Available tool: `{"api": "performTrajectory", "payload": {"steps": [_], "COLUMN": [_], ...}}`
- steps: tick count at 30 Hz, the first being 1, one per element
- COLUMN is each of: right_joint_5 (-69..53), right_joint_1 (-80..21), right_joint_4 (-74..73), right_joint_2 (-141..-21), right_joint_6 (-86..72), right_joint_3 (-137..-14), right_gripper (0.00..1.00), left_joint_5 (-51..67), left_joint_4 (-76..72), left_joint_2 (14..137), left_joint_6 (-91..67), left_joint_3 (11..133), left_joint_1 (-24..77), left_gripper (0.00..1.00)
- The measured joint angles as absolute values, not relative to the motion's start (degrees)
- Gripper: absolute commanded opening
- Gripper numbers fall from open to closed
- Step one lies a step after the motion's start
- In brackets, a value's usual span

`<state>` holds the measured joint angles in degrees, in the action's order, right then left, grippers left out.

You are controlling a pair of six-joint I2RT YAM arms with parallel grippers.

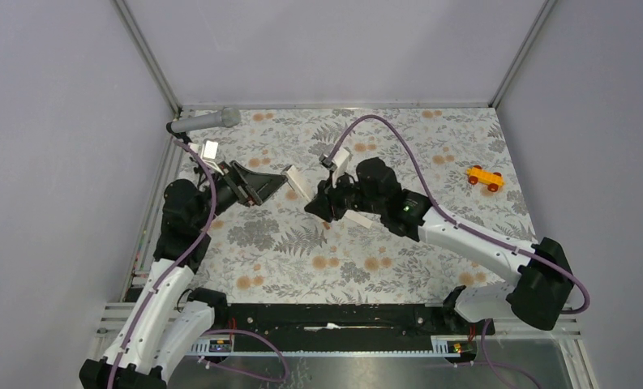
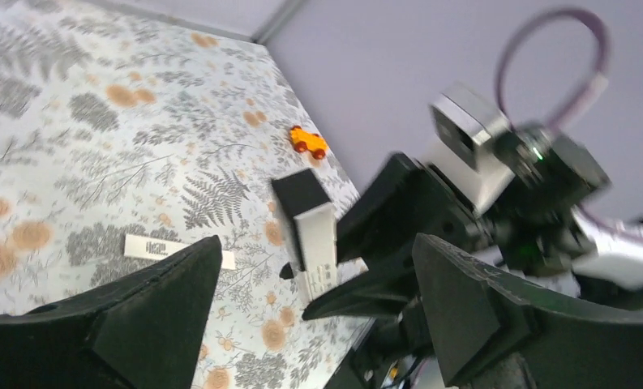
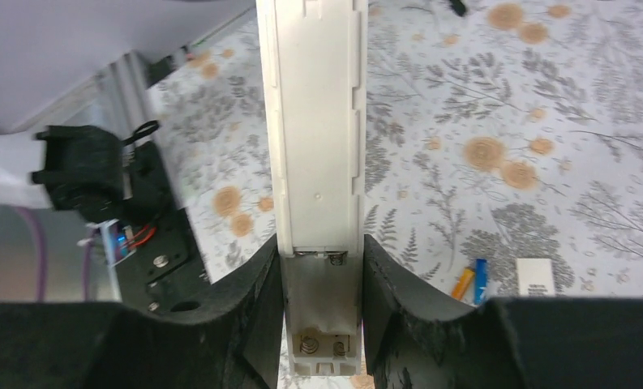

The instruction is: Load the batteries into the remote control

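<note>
A cloth printed with grey ferns and orange blooms covers the tabletop (image 1: 431, 267), which is shut in by plain pale-grey walls (image 1: 334, 49) that meet at metal corner posts. At the far left a grey microphone (image 1: 207, 121) lies along the back edge.

The left jaws are spread wide and hold nothing. Just in front of them is one end of the remote control (image 3: 318, 146), a long, slim white bar raised above the cloth near the middle of the tabletop. The right jaws pinch it across its width at the battery end. The slot there is uncovered and empty, and two small springs show at its bottom.

To the right of the remote control in the right wrist view, the batteries (image 3: 472, 280), one orange and one blue, lie side by side on the cloth. The white cover (image 3: 535, 275) lies flat just beyond them. Far right, near the wall, sits an orange-yellow toy car (image 1: 484, 178).
</note>
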<state>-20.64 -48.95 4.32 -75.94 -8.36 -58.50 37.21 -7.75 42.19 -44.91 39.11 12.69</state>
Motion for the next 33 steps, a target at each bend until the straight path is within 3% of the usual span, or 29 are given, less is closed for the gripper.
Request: {"api": "performTrajectory", "payload": {"steps": [3, 6, 9, 13, 21, 23, 27, 28, 30, 31, 32, 33], "right_joint_5": [-12.71, -6.02, -1.58, 1.02, -0.71, -1.58, -3.07, -2.96, -2.9, -2.81, -2.87, -2.83], "right_joint_1": [-51.88, -54.13, -55.11, -55.72, -56.64, -56.69, -56.75, -56.73, -56.6, -56.6, -56.58, -56.58], "right_joint_4": [3.38, 1.96, 1.72, 0.67, -1.87, -2.76, -4.27, -4.56, -5.67, -6.17, -6.9, -7.68], "right_joint_2": [-77.32, -80.34, -82.37, -83.9, -86.56, -87.13, -88.27, -88.47, -88.66, -88.92, -89.25, -89.78], "right_joint_6": [-7.64, -7.9, -8.25, -8.69, -8.8, -8.88, -9.52, -9.58, -9.93, -10.02, -10.26, -10.61], "right_joint_3": [-59.2, -61.63, -62.87, -64.42, -68.45, -69.28, -70.81, -71.09, -71.68, -71.99, -72.44, -73.12], "right_gripper": [0.11, 0.11, 0.12, 0.12, 0.12, 0.12, 0.17, 0.19, 0.34, 0.48, 0.7, 0.82], "left_joint_5": [30.92, 26.7, 23.9, 22.37, 21.87, 21.74, 21.78, 21.56, 21.58, 21.43, 21.43, 21.37], "left_joint_4": [-6.63, -4.69, -2.13, -0.08, 0.32, 0.05, -2.11, -2.39, -3.51, -3.62, -3.55, -3.51], "left_joint_2": [41.78, 42.68, 43.18, 45.43, 50.85, 50.85, 51.83, 52.01, 52.51, 52.64, 52.71, 52.73], "left_joint_6": [-50.65, -53.78, -55.37, -56.58, -57.08, -57.25, -59.53, -59.09, -59.99, -60.12, -60.2, -60.23], "left_joint_3": [37.08, 36.58, 36.62, 37.19, 38.3, 38.33, 38.3, 38.15, 37.45, 37.3, 37.1, 36.99], "left_joint_1": [12.93, 13.34, 13.58, 14.57, 17.61, 17.72, 17.72, 17.72, 17.65, 17.65, 17.65, 17.61], "left_gripper": [0.9, 0.95, 0.94, 0.66, 0.58, 0.46, 0.15, 0.05, 0.0, 0.0, 0.0, 0.0]}}
